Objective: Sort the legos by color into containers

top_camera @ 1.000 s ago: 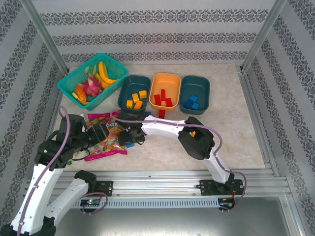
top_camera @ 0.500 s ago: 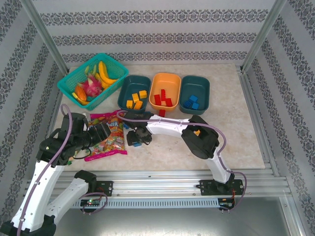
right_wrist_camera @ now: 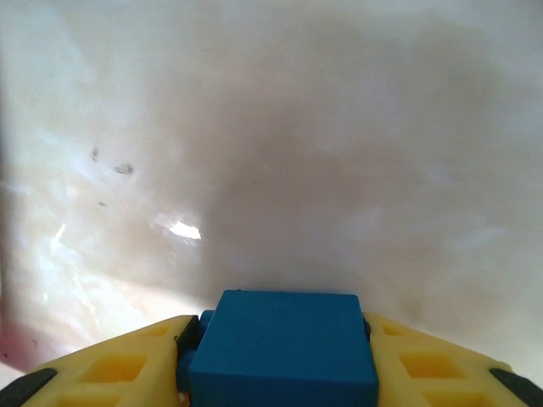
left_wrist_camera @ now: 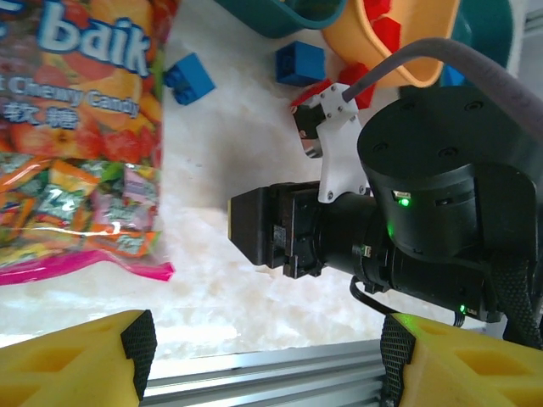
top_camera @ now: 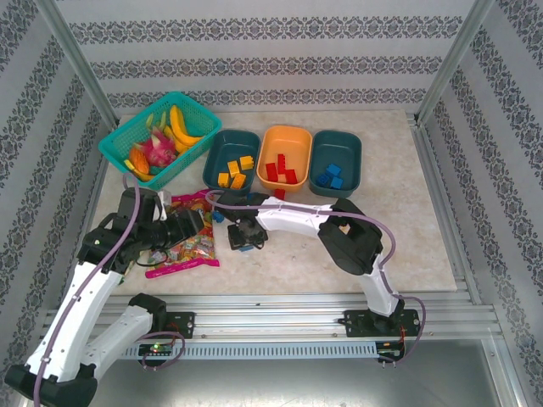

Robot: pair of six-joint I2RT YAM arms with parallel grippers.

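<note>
Candy bag (left_wrist_camera: 76, 170), left side of table, left wrist view: large white letters "baik" read across its upper part; beneath, a smaller line ended "Chewy Candy", its first word cut by the frame edge; remaining small print on the bag too blurred to read.

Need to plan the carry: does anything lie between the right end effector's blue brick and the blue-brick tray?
A red brick and the orange tray's near rim lie close to that line; lifted, the blue brick should clear both.
</note>
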